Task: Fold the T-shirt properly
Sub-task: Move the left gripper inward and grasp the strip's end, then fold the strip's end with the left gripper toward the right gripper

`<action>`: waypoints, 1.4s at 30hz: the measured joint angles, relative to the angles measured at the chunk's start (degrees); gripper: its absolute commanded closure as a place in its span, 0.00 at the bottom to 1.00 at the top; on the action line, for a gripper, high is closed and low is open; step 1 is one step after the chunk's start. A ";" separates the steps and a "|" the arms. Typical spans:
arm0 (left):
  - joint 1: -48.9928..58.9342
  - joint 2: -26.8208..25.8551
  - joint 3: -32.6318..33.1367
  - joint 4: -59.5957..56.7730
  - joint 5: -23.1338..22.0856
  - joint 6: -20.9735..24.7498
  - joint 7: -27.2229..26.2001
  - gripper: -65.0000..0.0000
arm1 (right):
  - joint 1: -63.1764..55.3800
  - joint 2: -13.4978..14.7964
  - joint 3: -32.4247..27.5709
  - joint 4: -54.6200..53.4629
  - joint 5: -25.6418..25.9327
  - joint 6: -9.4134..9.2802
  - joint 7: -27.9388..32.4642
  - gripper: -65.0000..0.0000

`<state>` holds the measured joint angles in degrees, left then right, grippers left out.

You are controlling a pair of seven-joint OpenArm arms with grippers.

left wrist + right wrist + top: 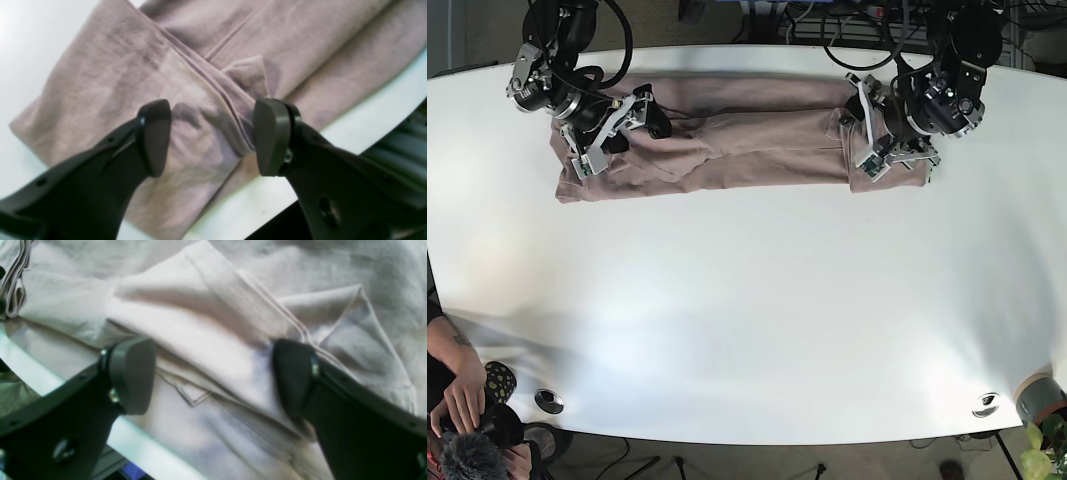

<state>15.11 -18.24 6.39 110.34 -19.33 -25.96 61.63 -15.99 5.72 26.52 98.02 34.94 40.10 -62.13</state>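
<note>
The mauve T-shirt (737,145) lies as a long folded band across the far side of the white table (747,300). My left gripper (861,132) is open over the shirt's right end. In the left wrist view its fingers (155,136) straddle a hemmed fold of the shirt (213,83) near the table edge; the left gripper (213,138) holds nothing. My right gripper (615,133) is open over the shirt's left end. In the right wrist view it (213,376) straddles a raised fold of the shirt (206,313), empty.
A person's hand with a camera and a furry microphone (462,440) is at the bottom left corner. Two round metal fittings (549,401) (985,404) sit near the table's front edge. A grey roll (1035,398) and a plant stand at the bottom right. Cables hang behind the table.
</note>
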 measured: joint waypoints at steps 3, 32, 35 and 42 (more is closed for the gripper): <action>-0.04 -0.96 -0.04 0.00 0.07 0.00 -0.09 0.44 | 0.00 0.00 0.00 0.00 -0.11 0.00 0.00 0.18; -2.38 2.54 -0.24 -4.33 0.04 0.22 -0.33 0.97 | -0.15 -1.29 0.00 0.02 -0.13 -0.02 0.44 0.18; -2.27 2.64 -2.25 -4.33 -0.22 -0.04 -0.35 1.00 | -0.15 -1.40 0.00 0.02 -0.13 0.00 0.42 0.18; -2.08 2.54 -4.48 -3.85 -0.17 -0.02 -0.33 1.00 | -0.13 -1.42 0.00 0.02 -0.13 -0.02 0.42 0.18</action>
<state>13.04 -15.70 1.91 106.50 -19.51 -25.98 61.30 -16.12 4.29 26.52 98.04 34.81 40.07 -61.71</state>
